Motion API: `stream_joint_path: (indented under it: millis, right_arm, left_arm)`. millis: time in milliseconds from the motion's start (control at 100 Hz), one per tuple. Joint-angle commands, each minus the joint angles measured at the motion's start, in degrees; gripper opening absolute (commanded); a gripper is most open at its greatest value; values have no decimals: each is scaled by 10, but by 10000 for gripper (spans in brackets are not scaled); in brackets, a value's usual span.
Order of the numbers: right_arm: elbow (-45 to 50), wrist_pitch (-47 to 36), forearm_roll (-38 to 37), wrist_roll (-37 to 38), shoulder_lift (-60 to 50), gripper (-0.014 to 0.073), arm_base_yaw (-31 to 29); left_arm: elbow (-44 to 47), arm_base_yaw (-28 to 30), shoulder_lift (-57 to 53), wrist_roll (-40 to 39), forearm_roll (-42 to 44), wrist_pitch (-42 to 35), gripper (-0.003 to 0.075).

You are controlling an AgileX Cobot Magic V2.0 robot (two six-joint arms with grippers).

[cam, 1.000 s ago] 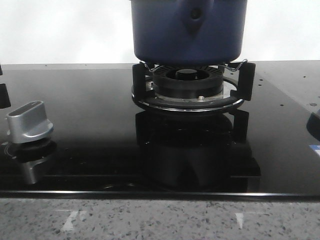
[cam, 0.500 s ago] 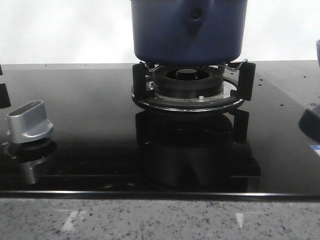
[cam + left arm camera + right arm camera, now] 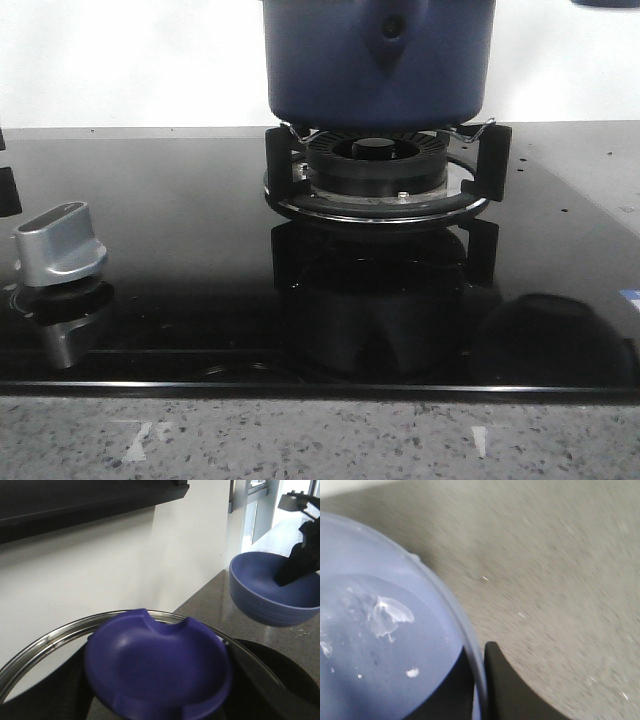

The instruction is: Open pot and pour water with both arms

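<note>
Pot (image 3: 378, 60) on burner (image 3: 375, 170); jaws not beside it.

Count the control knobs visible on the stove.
1. A silver knob sits at the front left of the black glass cooktop, left of the burner under the pot. Others may lie out of frame.

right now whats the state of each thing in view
pot: upright on the burner stand
burner: unlit, no flame seen
knob: on the cooktop, untouched
lid: off the pot, close under the left wrist camera; grip not visible
bowl: lifted clear of the counter, level, held at its rim by the right tool; holds water
</note>
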Motion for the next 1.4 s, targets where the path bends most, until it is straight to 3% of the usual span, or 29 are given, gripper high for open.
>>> stream_joint_path:
  millis: [0, 360, 780, 1040, 1390]
  right_arm:
    - [-54, -18, 9, -5, -9, -64, 20]
    - [-158, -35, 10, -14, 54, -64, 137]
    - [-131, -188, 9, -73, 60, -46, 208]
    - [18, -411, -61, -84, -3, -46, 254]
    - [238, -724, -105, -84, -62, -46, 256]
  left_arm:
    - [-20, 1, -30, -5, -39, -15, 323]
    - [-20, 6, -30, -5, -21, -39, 323]
    - [-20, 61, -30, -5, -46, -29, 323]
    - [-20, 67, -30, -5, -47, -25, 323]
    - [-20, 67, -30, -5, -47, -17, 323]
